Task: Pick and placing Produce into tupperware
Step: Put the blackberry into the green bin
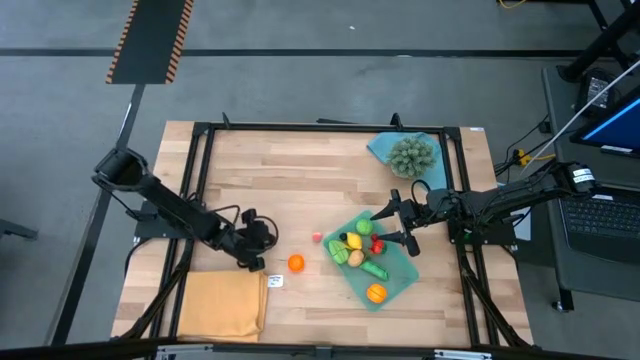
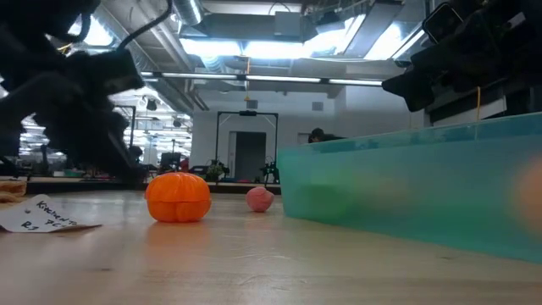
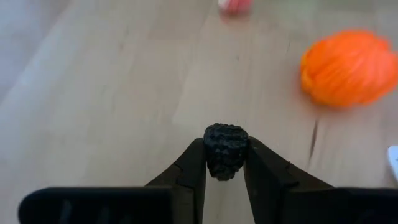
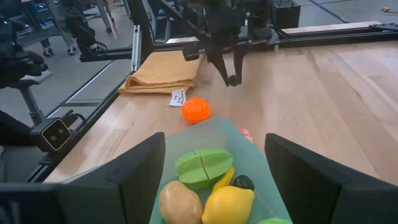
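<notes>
Start at the left. Your left gripper sits low over the bare wood at centre-left, just beyond the far right corner of the orange-yellow cloth. Its fingers are drawn in narrow around a small dark bumpy piece, a berry by the look of it, pinched between the tips; the right wrist view shows the same piece at the tips, at or just above the wood.

The relation that matters: the container lies to the right of this gripper, well apart, with the orange piece and the small pink piece on the wood between the two. Its long axis runs diagonally, from the far end by the right gripper to the near right. Any carry must travel rightward and pass over or beside those two loose pieces.

The white paper tag lies just beside the cloth, near the orange piece.

Inside the container you have yellow, green, tan, red and orange pieces already lying.

At the right, your right gripper hangs at the far end of the container with fingers spread wide and nothing between them. It is the nearer arm to the container; the left arm is nearer to the loose pieces. The spiky grey-green ball rests on the blue cloth at the far right.
</notes>
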You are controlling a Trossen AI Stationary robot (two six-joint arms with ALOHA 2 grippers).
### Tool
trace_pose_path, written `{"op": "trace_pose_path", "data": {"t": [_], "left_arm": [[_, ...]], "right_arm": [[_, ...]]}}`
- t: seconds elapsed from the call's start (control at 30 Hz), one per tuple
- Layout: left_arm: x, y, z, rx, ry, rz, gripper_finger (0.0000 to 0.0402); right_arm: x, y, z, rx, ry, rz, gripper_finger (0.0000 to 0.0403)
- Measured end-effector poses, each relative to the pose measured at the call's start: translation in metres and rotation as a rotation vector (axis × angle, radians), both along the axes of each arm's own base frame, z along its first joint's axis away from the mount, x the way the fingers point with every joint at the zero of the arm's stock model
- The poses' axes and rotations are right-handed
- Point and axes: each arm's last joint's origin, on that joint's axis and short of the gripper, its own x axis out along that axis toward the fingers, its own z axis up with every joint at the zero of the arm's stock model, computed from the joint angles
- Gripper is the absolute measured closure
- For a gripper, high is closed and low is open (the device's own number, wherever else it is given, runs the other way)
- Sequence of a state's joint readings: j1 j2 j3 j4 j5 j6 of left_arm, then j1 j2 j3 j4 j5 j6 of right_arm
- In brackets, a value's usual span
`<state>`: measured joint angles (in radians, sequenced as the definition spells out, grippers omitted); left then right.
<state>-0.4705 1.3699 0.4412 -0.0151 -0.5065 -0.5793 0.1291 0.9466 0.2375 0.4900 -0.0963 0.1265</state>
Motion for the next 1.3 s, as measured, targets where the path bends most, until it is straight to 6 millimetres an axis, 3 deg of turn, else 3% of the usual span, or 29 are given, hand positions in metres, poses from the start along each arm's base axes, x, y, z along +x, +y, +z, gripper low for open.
{"op": "trace_pose_path", "data": {"t": [0.33, 0.67, 0.83, 1.03, 1.3], "left_arm": [[0.008, 0.014, 0.033, 0.064, -0.177, -0.061, 0.0325], [0.028, 0.044, 0.052, 0.113, -0.323, -0.159, 0.0325], [0.042, 0.058, 0.066, 0.198, -0.299, -0.162, 0.0327], [0.067, 0.073, 0.077, 0.269, -0.12, -0.169, 0.0327], [0.103, 0.09, 0.085, 0.318, -0.022, -0.197, 0.0327]], "right_arm": [[0.001, 0.0, 0.002, 0.059, -0.013, -0.012, 0.0125], [0.002, -0.009, 0.005, 0.327, 0.001, -0.197, 0.0125], [0.003, -0.016, 0.006, 0.409, -0.024, -0.339, 0.0125], [0.01, -0.022, 0.003, 0.497, -0.046, -0.439, 0.0125], [0.05, -0.029, 0.006, 0.48, 0.01, -0.495, 0.0125]]}}
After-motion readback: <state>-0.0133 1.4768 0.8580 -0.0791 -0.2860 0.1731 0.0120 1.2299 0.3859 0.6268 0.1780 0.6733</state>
